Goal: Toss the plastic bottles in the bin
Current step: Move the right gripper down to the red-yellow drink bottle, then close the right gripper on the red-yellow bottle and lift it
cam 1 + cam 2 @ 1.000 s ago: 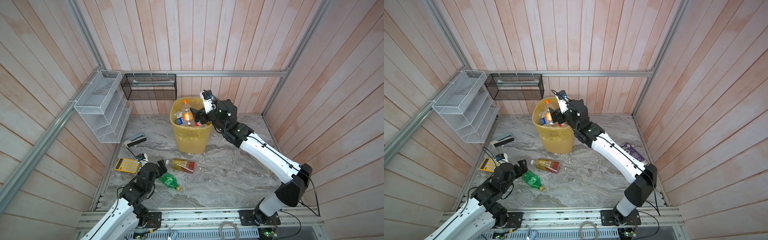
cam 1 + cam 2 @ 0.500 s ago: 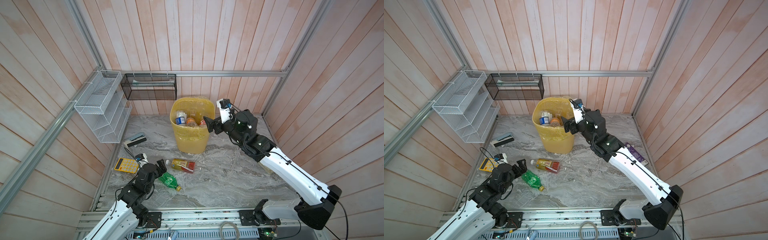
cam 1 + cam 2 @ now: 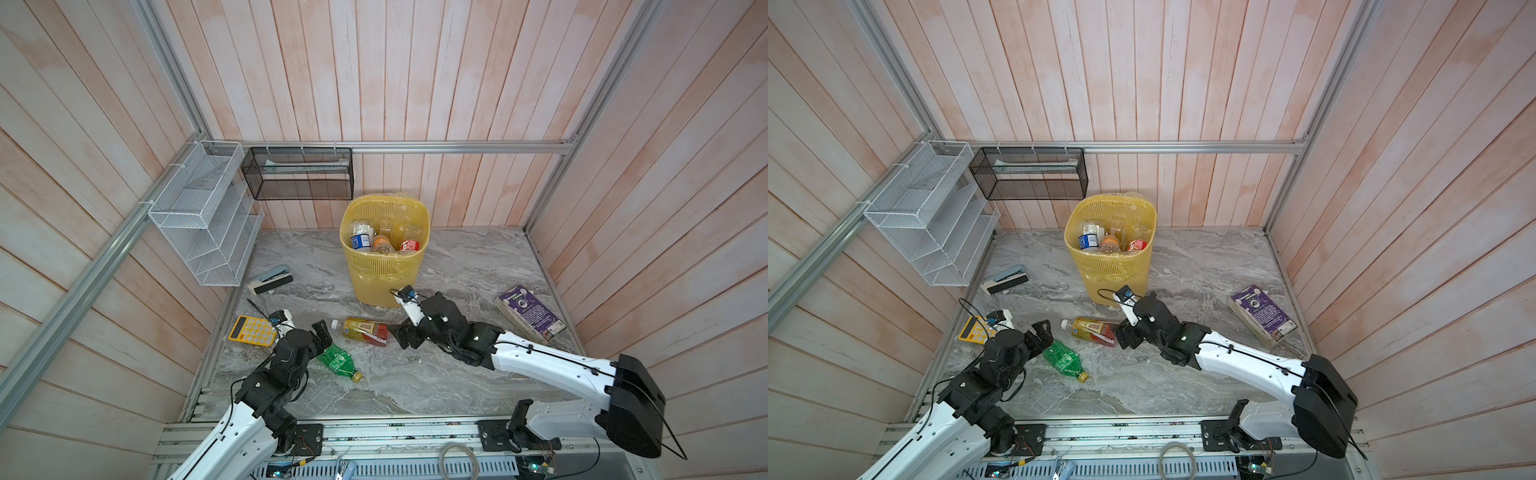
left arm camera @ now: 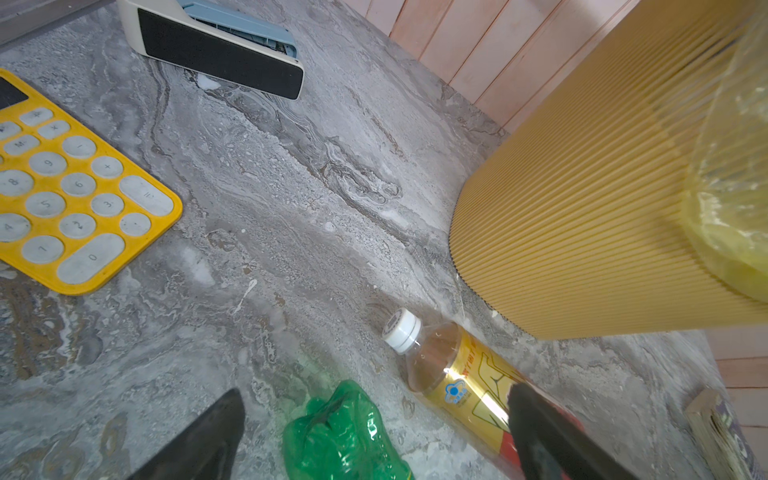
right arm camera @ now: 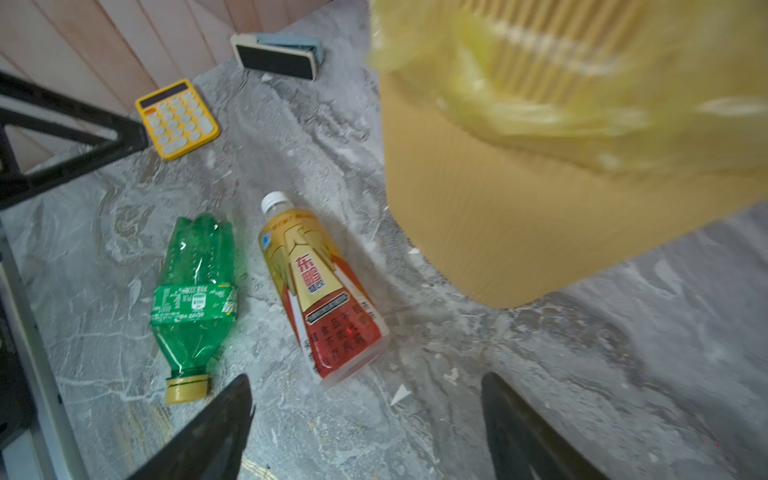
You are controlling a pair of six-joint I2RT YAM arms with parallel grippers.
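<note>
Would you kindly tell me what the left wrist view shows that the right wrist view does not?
Only the left wrist view shows an edge of the purple book. Only the right wrist view shows the green bottle whole, down to its yellow cap. Both show that bottle, the red-labelled bottle, the yellow calculator and the bin.

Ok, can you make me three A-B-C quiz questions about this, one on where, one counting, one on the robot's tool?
1. Where is the green bottle? A. in a drawer B. on the marble table beside the gold-and-red bottle C. on a chair
2. How many bottles lie outside the yellow bin? A. one B. two C. five
3. The right tool is A. open and empty B. shut on a bottle C. shut on a cap
Answers: B, they lie side by side; B, only those two are out; A, jaws apart, gripping nothing.
</note>
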